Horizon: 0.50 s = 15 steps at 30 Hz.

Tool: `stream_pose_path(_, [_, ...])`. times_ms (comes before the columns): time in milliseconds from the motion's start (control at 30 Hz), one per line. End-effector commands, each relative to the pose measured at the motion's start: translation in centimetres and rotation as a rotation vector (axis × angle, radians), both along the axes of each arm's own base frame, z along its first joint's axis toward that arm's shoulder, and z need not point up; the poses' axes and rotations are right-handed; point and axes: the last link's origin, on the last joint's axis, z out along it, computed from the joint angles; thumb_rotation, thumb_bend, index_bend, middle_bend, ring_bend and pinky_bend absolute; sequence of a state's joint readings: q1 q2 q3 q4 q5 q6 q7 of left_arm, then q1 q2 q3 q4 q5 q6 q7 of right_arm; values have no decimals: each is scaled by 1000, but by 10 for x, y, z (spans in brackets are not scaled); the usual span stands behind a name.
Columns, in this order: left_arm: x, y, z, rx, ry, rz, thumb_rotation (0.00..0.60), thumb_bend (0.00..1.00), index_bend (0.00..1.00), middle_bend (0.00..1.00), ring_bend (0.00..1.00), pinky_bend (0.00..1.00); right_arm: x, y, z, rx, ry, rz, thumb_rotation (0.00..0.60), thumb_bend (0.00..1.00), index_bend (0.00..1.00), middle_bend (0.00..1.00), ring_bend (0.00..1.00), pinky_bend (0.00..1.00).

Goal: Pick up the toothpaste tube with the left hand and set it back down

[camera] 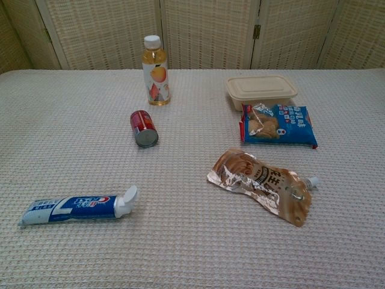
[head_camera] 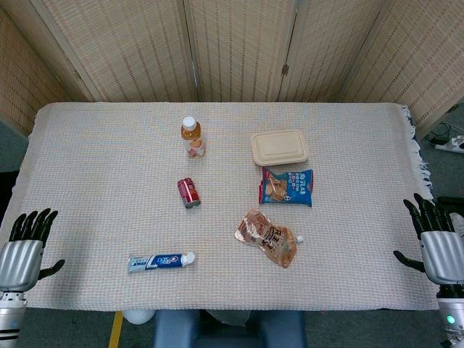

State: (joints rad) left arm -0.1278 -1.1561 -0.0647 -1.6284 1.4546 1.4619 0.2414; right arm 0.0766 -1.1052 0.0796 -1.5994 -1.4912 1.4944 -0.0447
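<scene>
A blue and white toothpaste tube lies flat near the table's front edge, its white cap pointing right. My left hand hovers at the front left corner of the table, fingers spread and holding nothing, well to the left of the tube. At the front right edge my right hand is likewise open and empty. The chest view shows neither hand.
A red can lies on its side behind the tube. Further back stands a juice bottle. A brown spouted pouch, a blue snack bag and a beige lidded box lie to the right.
</scene>
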Motion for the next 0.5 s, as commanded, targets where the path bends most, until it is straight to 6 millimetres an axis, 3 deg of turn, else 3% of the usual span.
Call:
stream_pose_path(33, [0,1,-1,-3,-1,-3,600,200,60,90,33,0,1,-1,1,-6,0,9,600,77,0,0,27,0])
stream_pose_path(500, [8,3,-7,-41,-9,-45,600,201,76,90,56,0,0,2,5,-36,-11,23,600,77,0,0,42,0])
